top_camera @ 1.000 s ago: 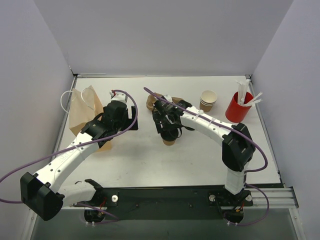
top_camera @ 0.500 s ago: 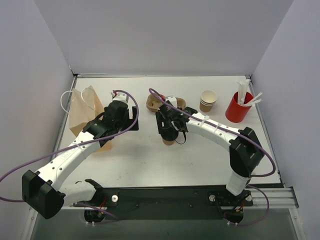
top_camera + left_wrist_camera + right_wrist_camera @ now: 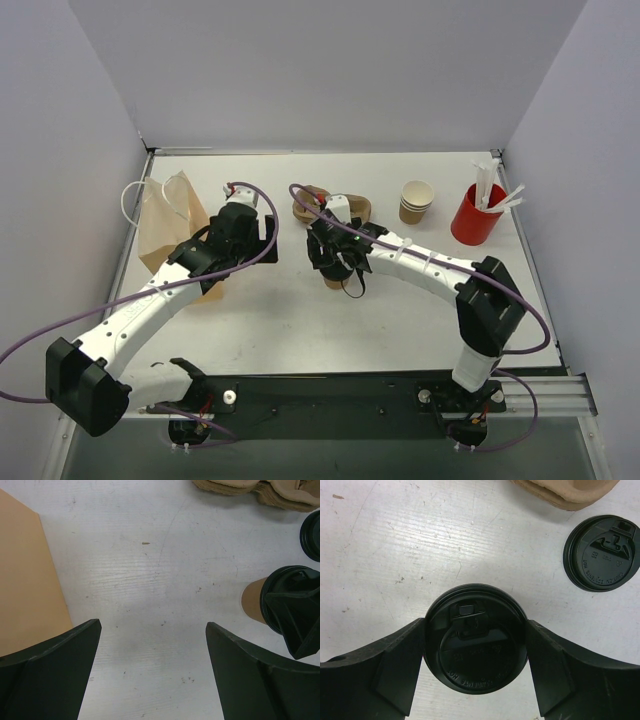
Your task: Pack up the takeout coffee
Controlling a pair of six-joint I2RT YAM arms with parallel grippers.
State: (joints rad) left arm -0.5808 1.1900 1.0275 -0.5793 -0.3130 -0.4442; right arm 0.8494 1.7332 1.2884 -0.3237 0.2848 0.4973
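Takeout coffee [image 3: 334, 282] clasped in right gripper [image 3: 335, 265]; left gripper [image 3: 245, 225] open

Top external view. The takeout coffee, a tan paper cup capped in black, is located near the middle of the white tabletop [image 3: 300, 325]. It is covered from above by the right gripper, whose jaws are closed on it. A stack of pulp cup carriers [image 3: 312, 207] is placed just behind it. A brown paper bag [image 3: 163, 225] stands upright at the left edge, its white handle turned to the far left. The left gripper is held between bag and coffee, apart from the coffee. A stack of paper cups [image 3: 416, 201] and a red cup [image 3: 475, 215] filled with white sticks are set near each other at the far right.

Left wrist view. The left jaws are spread wide over bare tabletop, with nothing held between them. One edge of the bag is seen at the left. The coffee's tan wall and black top are seen at the right, with a finger of the right gripper laid against the top. A spare black lid [image 3: 312, 527] is cut off by the right edge.

Right wrist view. The coffee's lidded top is pinched between the two fingers [image 3: 395, 670], and contact is made on both sides. The spare lid is laid flat at the upper right, apart from the cup. Whether the cup's base rests on the tabletop cannot be told.
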